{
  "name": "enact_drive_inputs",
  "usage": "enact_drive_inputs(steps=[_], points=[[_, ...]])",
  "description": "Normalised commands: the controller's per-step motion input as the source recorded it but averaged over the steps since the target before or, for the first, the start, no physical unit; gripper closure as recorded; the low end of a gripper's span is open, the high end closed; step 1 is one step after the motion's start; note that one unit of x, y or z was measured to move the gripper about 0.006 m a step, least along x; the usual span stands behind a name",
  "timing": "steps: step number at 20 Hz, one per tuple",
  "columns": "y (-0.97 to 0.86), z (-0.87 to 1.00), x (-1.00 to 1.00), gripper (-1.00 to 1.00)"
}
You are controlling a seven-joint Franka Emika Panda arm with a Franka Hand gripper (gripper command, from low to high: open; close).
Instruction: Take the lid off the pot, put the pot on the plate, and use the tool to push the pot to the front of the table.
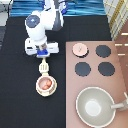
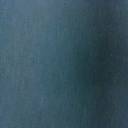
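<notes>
My gripper (image 1: 43, 56) clamps the tool (image 1: 44, 65) by its handle, its head touching the 12 o'clock rim of the pot (image 1: 45, 85) sitting on the plate (image 1: 38, 90) on the table (image 1: 20, 85), the lid (image 1: 79, 49) off at 2 o'clock on the stove (image 1: 120, 80).

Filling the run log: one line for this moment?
gripper: holding tool | lid: on stove | pot: on plate
</notes>
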Motion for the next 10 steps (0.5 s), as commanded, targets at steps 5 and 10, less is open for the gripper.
enact_drive_inputs(steps=[5,10], points=[[0.34,0.19,0.96,1.00],[0.53,0.01,0.65,1.00]])
